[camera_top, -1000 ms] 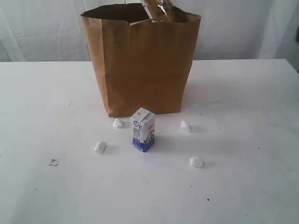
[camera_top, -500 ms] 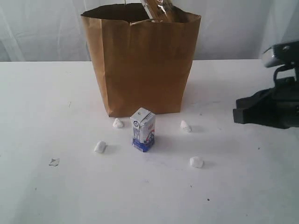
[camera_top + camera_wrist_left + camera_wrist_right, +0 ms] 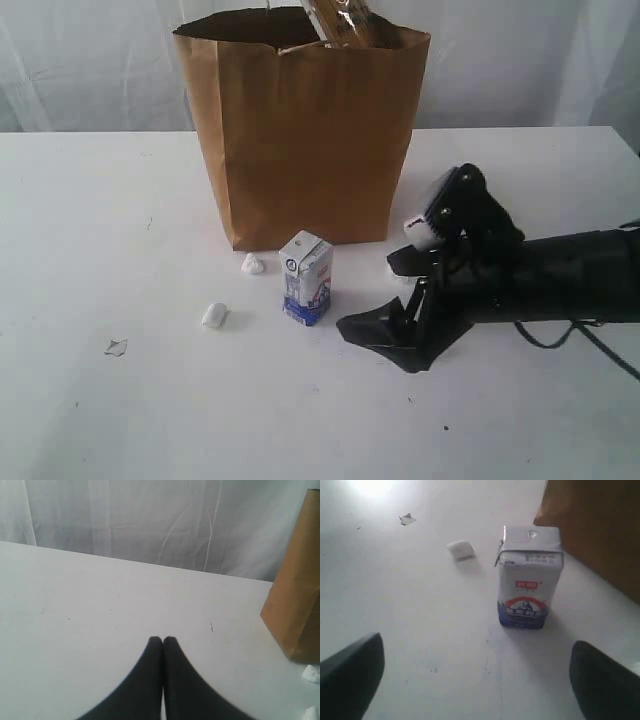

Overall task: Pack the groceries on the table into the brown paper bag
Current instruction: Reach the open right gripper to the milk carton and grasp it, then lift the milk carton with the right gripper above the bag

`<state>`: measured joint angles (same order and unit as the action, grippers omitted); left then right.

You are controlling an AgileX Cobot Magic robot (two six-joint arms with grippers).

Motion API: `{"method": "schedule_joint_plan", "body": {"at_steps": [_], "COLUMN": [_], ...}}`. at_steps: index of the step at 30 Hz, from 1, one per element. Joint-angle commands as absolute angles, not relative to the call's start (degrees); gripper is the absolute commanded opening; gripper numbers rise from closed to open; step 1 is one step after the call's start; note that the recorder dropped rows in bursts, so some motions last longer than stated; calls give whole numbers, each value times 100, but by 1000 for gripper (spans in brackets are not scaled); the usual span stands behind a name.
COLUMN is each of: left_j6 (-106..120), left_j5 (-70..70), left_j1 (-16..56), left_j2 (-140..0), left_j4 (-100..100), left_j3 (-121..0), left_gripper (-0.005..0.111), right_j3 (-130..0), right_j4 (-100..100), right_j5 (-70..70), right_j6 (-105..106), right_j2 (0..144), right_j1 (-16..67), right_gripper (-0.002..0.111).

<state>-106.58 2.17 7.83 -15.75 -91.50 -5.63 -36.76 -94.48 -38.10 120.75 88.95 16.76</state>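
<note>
Carton (image 3: 306,278), upright on bench (image 3: 100,200): probably light, thin-walled, crushable; take its flat sides mid-height. Right fingers (image 3: 355,672) spread wide; left fingers (image 3: 147,685) closed, empty.

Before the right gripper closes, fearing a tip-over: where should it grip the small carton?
Probably take the small white-blue carton across its flat sides at mid-height, level, from where the right gripper is: it stands upright, clear of the brown paper bag, its slanted top about as wide as its body.

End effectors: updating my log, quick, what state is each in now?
Left end effector: closed, empty.
Right end effector: open, empty, aimed at small white-blue carton.
</note>
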Motion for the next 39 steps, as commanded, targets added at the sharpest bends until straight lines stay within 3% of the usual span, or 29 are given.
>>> {"method": "schedule_joint_plan", "body": {"at_steps": [1,12,17,21,24,26,33,39], "left_j6": [-10660,-10660,-10660,-10660,-10660,-10660,-10660,-10649], "left_j5": [249,249,249,249,249,249,249,249], "left_j1": [812,812,812,812,812,812,812,812], "left_j2": [-1594,-1594,-1594,-1594,-1594,-1594,-1594,-1594], "left_j4": [-9257,-9257,-9257,-9257,-9257,-9257,-9257,-9257], "left_j3": [-589,-589,-589,-589,-589,-589,-589,-589], "left_gripper": [0,0,0,0,0,0,0,0], "right_j3": [-4050,-5420,-5726,-5825,-5884,-5884,-5884,-5874], "right_j4": [-9637,-9995,-9995,-9995,-9995,-9995,-9995,-9870], "right_j5": [-3848,-3233,-3235,-3159,-3566,-3749,-4299,-3899], "right_j6": [12288,12276,12276,12276,12276,12276,12276,11328], "right_j2": [9311,10555,10973,11067,11067,11067,11056,10694], "right_j1": [1975,2219,2228,2228,2228,2228,2228,2228], "right_gripper": [93,93,85,65,33,23,1,0]}}
